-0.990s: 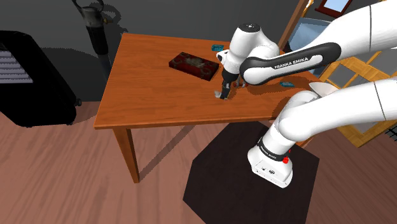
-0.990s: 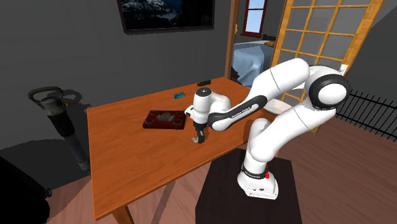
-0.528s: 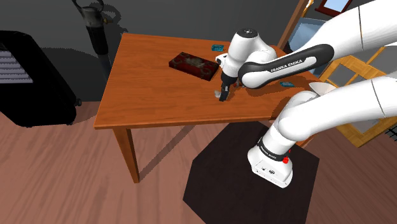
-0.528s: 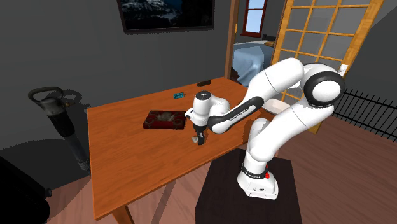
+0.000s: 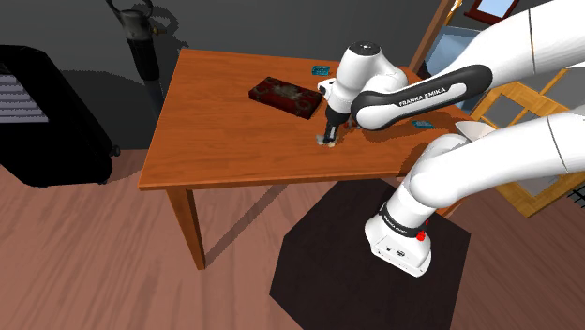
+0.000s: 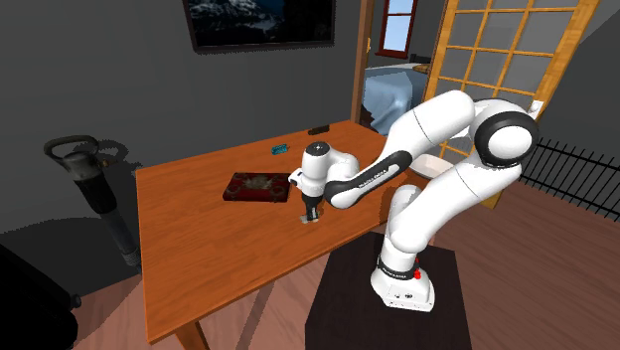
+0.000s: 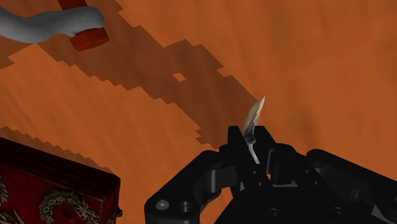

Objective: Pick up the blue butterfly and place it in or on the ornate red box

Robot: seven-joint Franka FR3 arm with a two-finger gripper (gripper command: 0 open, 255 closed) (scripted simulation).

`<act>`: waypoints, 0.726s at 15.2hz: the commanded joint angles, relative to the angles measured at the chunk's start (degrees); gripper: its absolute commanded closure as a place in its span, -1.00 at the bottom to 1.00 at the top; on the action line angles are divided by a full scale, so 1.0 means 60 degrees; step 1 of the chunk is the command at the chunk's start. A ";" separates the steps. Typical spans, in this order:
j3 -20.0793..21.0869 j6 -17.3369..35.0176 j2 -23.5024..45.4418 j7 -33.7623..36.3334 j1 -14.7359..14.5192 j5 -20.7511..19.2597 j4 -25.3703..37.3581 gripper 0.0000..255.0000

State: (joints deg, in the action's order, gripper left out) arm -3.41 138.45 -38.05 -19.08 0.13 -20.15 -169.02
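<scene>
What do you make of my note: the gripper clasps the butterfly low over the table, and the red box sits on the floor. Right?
One slip: the red box lies on the table instead; the shoulder view shows it. The gripper does clasp the butterfly low over the table.

Only legible text: "FRANKA EMIKA", white caps on the dark band [image 5: 424, 93] of the arm's forearm, shoulder view, about 2 o'clock from centre. The same band's lettering in the second exterior view is unreadable. Print on the base collar [image 5: 397, 225], 4 o'clock, is also unreadable.
</scene>
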 commanded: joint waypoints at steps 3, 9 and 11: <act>-0.0002 -0.0004 0.0000 -0.0003 0.0001 0.0000 -0.0023 1.00; -0.0019 -0.0739 -0.0448 -0.0191 -0.0128 0.0196 0.0272 1.00; -0.0020 -0.1091 -0.0645 -0.0277 -0.0181 0.0281 0.0431 1.00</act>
State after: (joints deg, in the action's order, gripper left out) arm -3.49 133.05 -41.36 -20.42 -0.80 -18.72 -167.00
